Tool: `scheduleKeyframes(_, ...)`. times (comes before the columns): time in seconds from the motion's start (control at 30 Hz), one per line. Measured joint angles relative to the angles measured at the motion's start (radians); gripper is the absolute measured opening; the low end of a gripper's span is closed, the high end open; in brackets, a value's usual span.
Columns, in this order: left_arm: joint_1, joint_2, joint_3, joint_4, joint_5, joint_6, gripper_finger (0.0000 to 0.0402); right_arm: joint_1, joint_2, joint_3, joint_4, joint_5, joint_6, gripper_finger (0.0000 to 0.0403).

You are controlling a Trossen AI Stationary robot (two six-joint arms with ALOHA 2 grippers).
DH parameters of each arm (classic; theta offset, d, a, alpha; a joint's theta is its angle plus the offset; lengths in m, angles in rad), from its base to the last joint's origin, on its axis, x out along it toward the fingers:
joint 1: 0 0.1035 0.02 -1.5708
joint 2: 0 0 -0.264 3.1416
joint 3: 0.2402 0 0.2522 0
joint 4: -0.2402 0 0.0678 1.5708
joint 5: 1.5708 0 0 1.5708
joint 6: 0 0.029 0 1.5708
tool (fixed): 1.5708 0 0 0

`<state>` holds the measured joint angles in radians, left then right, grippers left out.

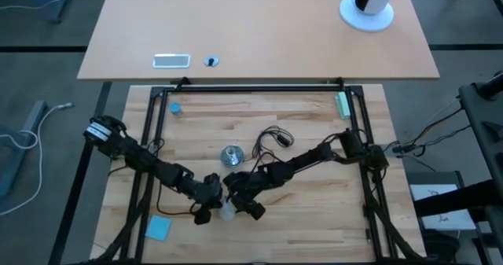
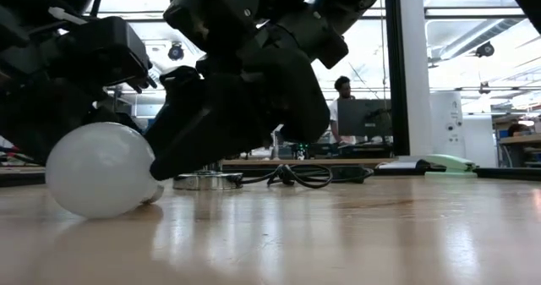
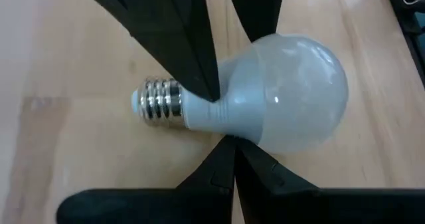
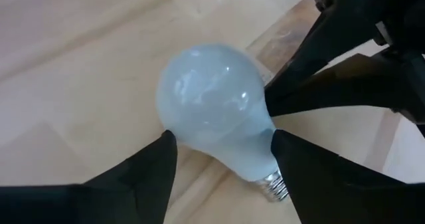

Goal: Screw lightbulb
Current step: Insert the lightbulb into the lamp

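High view: bulb (image 1: 226,211) lying on its side on table (image 1: 314,210), near edge, centre; both grippers crowded on it. Socket (image 1: 231,155) a bit farther back, upright, cord (image 1: 271,137) trailing right. Blue cap (image 1: 175,108) far left, not involved.

Step, as judged: getting a proper hold on bulb before lift and carry to socket. To do well: grip glass at widest part or neck, not threads; keep base free and pointing out so it can go down into socket; squeeze gently, frosted glass likely slippery and round, may roll or squirt out. Avoid both grippers pinching at once across each other; one should let go before the other lifts.

R gripper (image 4: 222,163): fingers spread wide, straddling bulb at neck/shoulder, one each side, touching or nearly; not clamped yet as far as can be told. Low view shows a dark finger against bulb's right side.

L gripper (image 3: 224,121): fingers fully shut, tips together; tips sit together at bulb's lower edge in L wrist view, touching or just beside, nothing held between them.
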<state>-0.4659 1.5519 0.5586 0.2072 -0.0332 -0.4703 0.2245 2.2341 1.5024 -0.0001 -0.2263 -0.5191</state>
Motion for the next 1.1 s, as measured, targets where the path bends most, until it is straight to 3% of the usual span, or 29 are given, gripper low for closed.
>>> scheduleKeyframes(0.2, 0.007, -0.036, 0.007, 0.089, -0.083, 0.043, 0.0000, 0.002, 0.006, -0.003, 0.005, 0.063, -0.018, 0.0258)
scheduleKeyframes(0.4, 0.004, -0.061, -0.004, 0.080, -0.075, 0.047, 0.0000, 0.005, -0.005, -0.004, -0.001, 0.114, -0.033, 0.0245)
scheduleKeyframes(0.6, 0.003, -0.073, -0.004, 0.065, -0.062, 0.040, 0.0000, 0.004, -0.011, -0.004, -0.012, 0.113, 0.003, 0.0197)
scheduleKeyframes(0.87, 0.004, -0.118, -0.003, 0.032, -0.102, 0.042, 0.0000, 0.004, -0.019, -0.002, -0.047, 0.104, 0.099, 0.0088)
scheduleKeyframes(1.1, 0.003, -0.183, -0.004, -0.073, -0.126, 0.039, 0.0000, 0.003, -0.036, -0.009, -0.068, 0.105, 0.170, 0.0087)
